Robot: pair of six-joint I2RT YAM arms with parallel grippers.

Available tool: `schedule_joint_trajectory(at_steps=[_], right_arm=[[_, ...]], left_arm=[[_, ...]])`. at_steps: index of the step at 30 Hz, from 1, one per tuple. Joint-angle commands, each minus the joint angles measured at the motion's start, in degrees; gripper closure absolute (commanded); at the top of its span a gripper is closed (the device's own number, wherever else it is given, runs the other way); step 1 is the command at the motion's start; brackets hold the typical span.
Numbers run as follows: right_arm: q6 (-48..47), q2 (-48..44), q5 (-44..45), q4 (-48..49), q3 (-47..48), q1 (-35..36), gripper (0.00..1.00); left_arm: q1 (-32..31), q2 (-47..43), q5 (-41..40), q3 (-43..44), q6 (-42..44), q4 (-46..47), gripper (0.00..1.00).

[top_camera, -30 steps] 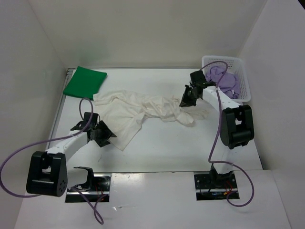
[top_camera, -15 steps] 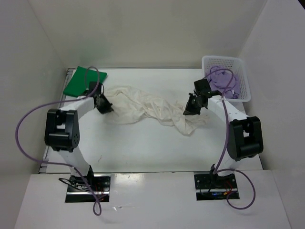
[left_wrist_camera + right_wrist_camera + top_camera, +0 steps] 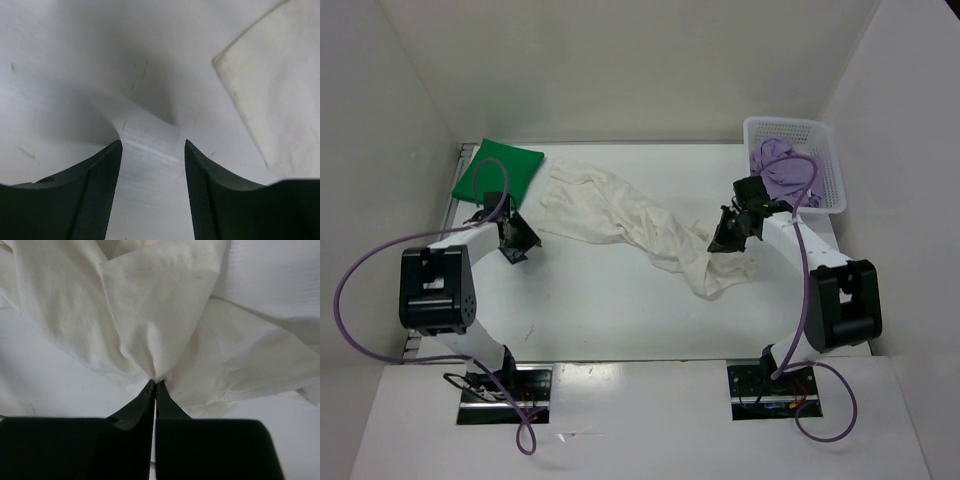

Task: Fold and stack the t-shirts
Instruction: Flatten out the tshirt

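The white-cream t-shirt (image 3: 630, 215) lies crumpled across the middle of the table, stretched from upper left to lower right. My right gripper (image 3: 720, 240) is shut on a fold of it (image 3: 160, 315) at its right end. My left gripper (image 3: 515, 245) is open and empty over bare table, left of the shirt; a corner of the shirt (image 3: 280, 90) shows at the right of the left wrist view. The green t-shirt (image 3: 498, 170) lies folded at the back left. The light purple t-shirt (image 3: 785, 170) sits bunched in the white basket (image 3: 828, 140).
The basket stands at the back right corner against the right wall. White walls close in the table on three sides. The arm bases and cables are at the near edge.
My left gripper has let go of the white-cream shirt and moved slightly to the left. The right gripper has pulled its end of the shirt slightly nearer.
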Motion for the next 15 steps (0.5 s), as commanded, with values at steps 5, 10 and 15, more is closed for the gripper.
schedule_joint_trajectory(at_steps=[5,10,15], right_arm=[[-0.63,2.25,-1.75,1.15,3.99,-0.33,1.0],[-0.63,1.63,-1.75,1.67,2.85,-0.33,1.0],[-0.63,0.31,-2.27,2.2,1.71,-0.33,1.0]], left_arm=[[-0.62,-2.74,3.86,-6.27,-9.38,10.64,0.42],[-0.62,0.69,2.37,-4.08,-15.45,14.43,0.43],[-0.62,6.93,1.31,-2.05,-19.41,16.72,0.48]])
